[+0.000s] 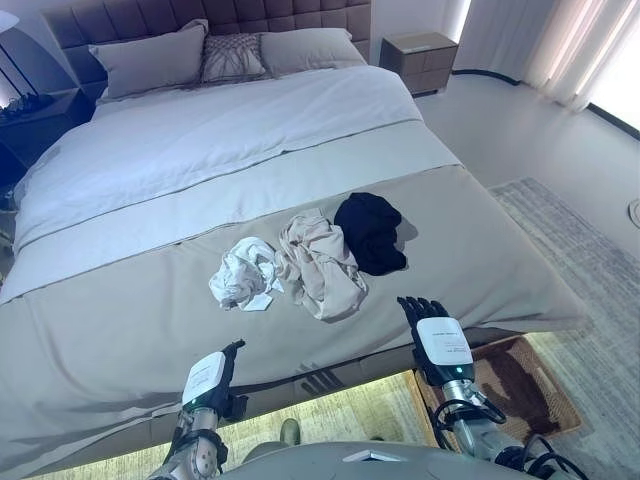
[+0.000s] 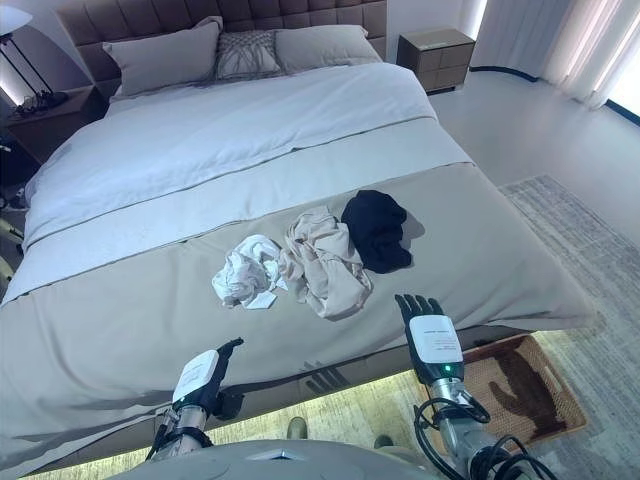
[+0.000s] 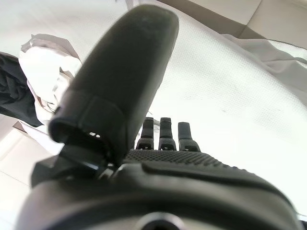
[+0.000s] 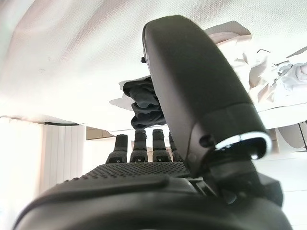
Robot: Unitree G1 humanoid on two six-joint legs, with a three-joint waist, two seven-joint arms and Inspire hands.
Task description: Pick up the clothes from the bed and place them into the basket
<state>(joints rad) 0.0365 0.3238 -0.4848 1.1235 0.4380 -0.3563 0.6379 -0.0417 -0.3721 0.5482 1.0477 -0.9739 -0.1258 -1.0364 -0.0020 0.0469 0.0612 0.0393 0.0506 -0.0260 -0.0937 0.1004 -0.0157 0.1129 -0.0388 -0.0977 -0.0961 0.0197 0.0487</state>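
Three garments lie together on the beige bed cover near the foot of the bed: a crumpled white one, a beige one in the middle and a black one at the right. My left hand is open over the bed's front edge, below and left of the white garment. My right hand is open at the front edge, below the black garment, holding nothing. The right wrist view shows the black garment and the beige one past my straight fingers. The left wrist view shows the white garment.
A brown basket lies on the floor at the bed's foot, right of my right hand. A grey rug covers the floor at the right. Pillows lie at the headboard, with nightstands either side.
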